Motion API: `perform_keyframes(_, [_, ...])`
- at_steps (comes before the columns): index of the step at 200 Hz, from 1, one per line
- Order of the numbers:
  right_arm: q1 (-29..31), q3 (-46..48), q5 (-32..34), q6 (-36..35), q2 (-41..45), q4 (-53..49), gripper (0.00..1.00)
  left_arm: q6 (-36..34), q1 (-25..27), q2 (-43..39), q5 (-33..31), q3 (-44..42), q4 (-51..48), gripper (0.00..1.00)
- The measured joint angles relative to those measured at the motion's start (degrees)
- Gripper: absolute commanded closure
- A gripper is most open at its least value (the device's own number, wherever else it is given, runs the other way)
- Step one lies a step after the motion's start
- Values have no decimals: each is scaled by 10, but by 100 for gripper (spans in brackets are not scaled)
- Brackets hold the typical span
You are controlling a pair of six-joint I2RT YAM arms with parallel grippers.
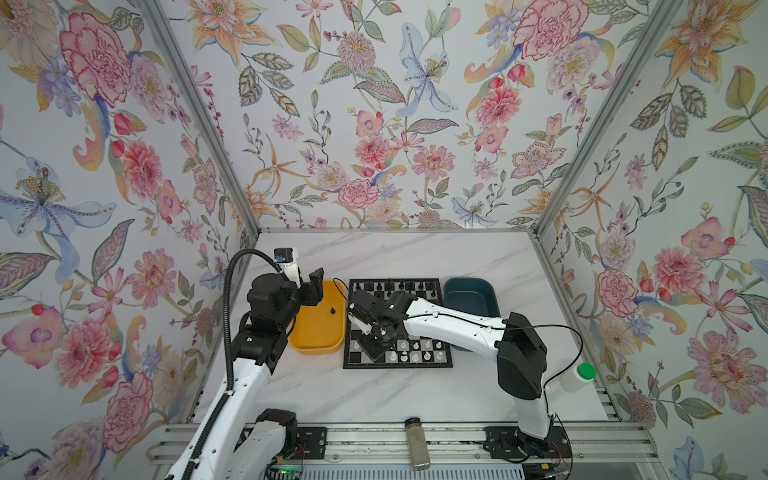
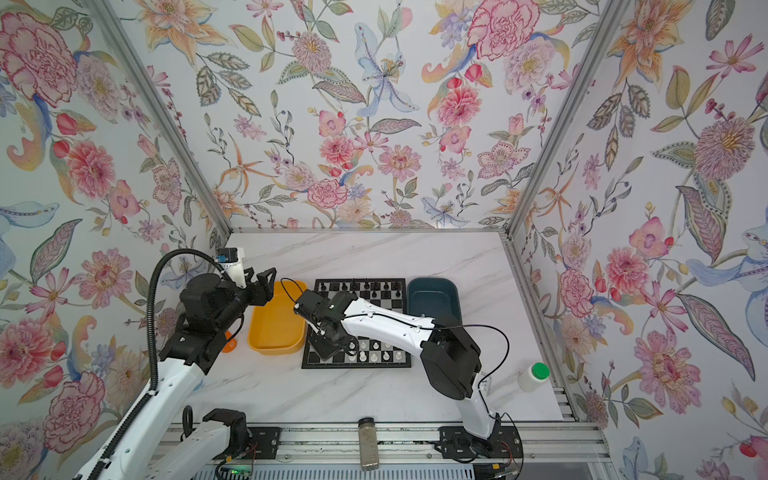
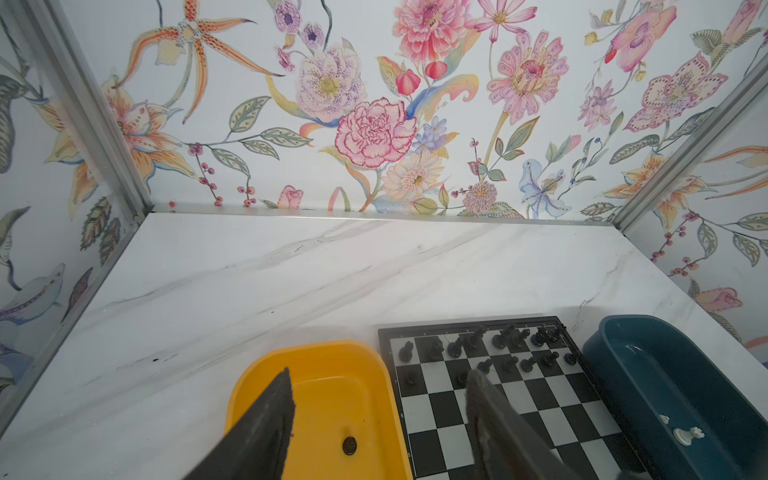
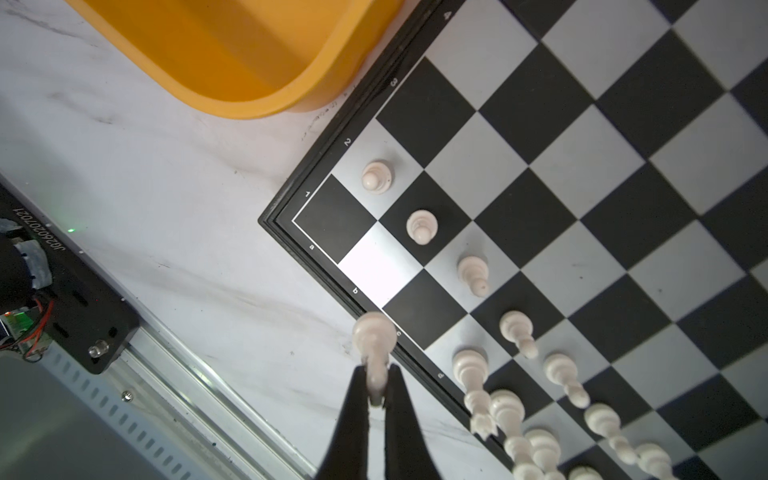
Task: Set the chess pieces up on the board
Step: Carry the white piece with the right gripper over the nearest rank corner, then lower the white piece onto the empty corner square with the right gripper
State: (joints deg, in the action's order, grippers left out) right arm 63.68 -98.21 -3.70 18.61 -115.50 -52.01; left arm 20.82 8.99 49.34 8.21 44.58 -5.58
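The board (image 1: 395, 365) lies mid-table between two trays. Black chess pieces (image 1: 395, 286) stand on its two far rows, also seen from the left wrist (image 3: 498, 345). White pieces (image 1: 415, 351) stand on the near rows. My right gripper (image 4: 377, 370) is shut on a white piece (image 4: 374, 340), held over the board's near-left edge (image 4: 332, 266). The first three squares along the near edge from that corner are bare. In a top view this gripper (image 1: 374, 349) points down there. My left gripper (image 3: 380, 374) is open with nothing in it, raised over the yellow tray (image 1: 318, 347). One black piece (image 3: 349, 445) lies in that tray.
A dark blue tray (image 3: 615, 357) to the right of the board holds white pieces (image 3: 688, 434). A white bottle with a green cap (image 1: 577, 376) stands at the right edge. A jar (image 1: 417, 442) lies on the front rail. Flowered walls close three sides.
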Motion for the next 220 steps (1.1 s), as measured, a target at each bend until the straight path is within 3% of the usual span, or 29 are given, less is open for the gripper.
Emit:
perform_keyframes(107, [12,-1,-2,0,-43,9,100,3,0,-54,-101,-1,-59,34])
perform_keyframes(220, [12,-12,3,1,-53,13,100,2,0,-61,-119,-3,-64,34])
